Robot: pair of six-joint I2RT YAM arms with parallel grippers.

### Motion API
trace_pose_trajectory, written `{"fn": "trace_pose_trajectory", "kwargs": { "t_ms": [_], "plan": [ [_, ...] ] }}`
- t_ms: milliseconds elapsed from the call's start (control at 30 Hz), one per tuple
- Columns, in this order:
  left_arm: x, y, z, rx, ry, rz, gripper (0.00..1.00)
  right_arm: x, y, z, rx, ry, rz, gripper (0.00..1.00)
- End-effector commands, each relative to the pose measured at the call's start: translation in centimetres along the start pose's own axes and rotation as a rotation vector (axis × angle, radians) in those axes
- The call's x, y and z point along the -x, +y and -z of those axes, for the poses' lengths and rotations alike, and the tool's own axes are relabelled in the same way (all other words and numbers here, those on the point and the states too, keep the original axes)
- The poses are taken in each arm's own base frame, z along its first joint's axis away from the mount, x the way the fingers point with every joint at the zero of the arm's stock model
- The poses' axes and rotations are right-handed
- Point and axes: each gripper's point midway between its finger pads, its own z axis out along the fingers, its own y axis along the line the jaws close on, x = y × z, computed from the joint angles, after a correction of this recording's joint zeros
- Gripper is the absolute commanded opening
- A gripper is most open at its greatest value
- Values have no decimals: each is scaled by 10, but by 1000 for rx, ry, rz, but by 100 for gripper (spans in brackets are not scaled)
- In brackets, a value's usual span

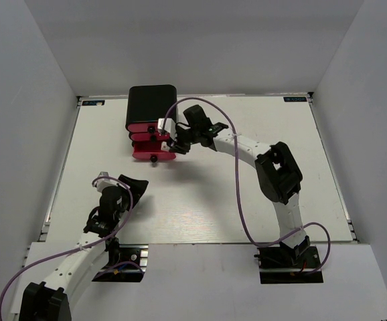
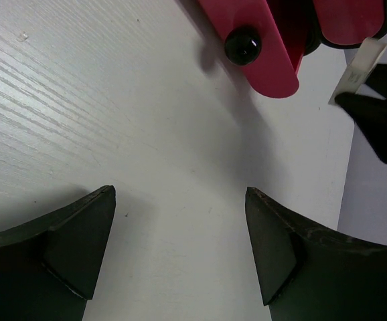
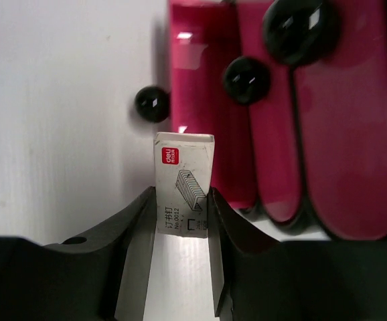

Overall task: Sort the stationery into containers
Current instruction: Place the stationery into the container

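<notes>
On the white desk (image 1: 200,200) stands the rounded black box (image 1: 151,101). Its three pink-red drawers (image 1: 152,148) are stepped outward, the lowest furthest out, and its inside looks empty. The left claw (image 2: 180,200) gapes wide over the desk, gripping nothing. The right claw (image 3: 182,195) pinches the small white block (image 3: 183,160) at the drawer fronts. The block's long axis runs out along the fingers toward the drawers, and its rear end shows between them. A black round knob (image 3: 246,79) sits on each front.
</notes>
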Motion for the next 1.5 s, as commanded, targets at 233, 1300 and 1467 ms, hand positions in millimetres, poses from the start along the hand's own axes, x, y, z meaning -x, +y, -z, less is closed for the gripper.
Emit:
{"fn": "trace_pose_trajectory", "kwargs": {
  "t_ms": [233,1300,1467],
  "plan": [
    [-4,7,-2,16,9,-1,88,28,-31,-23,-127,-45,147,0],
    [-1,-22,-27,-46,20,91,31,66,-7,59,-174,-168,77,0],
    [6,-35,-51,-34,15,135,23,13,-3,95,-236,-87,-40,0]
  ]
}}
